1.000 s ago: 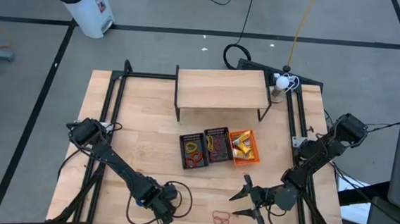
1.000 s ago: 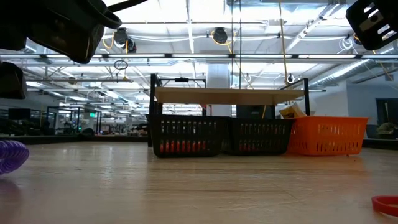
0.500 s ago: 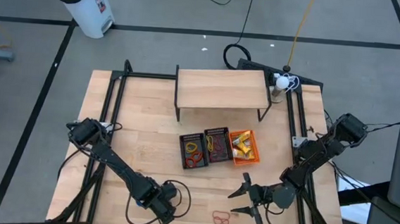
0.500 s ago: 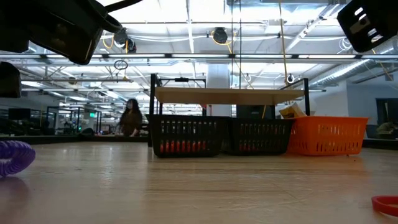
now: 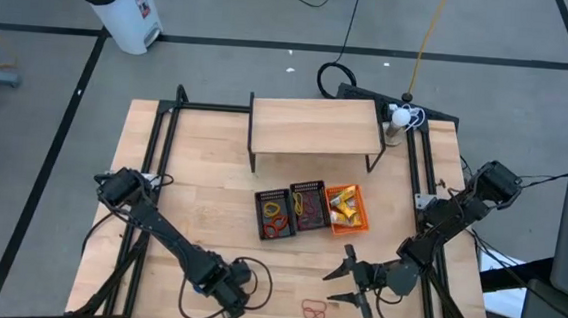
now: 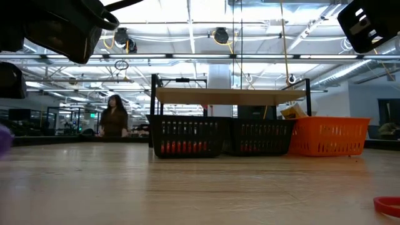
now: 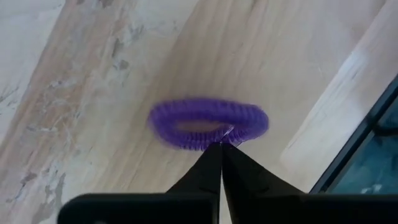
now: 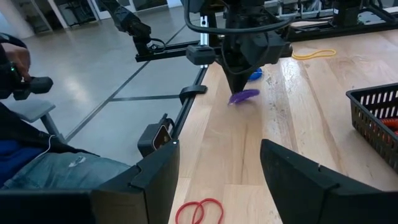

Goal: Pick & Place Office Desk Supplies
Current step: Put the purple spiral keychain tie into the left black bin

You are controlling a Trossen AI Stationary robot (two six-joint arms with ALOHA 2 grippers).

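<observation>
In my low view the purple ring (image 6: 3,139) is only a blur, cut by the left edge. At lower right a red loop (image 6: 389,204) runs off the corner. I can't make out what fills the three baskets (image 6: 187,136) behind their mesh. From overhead, the left gripper (image 5: 237,293) covers most of the ring. In the right wrist view a seated person (image 8: 37,158) is cropped at the left.
</observation>
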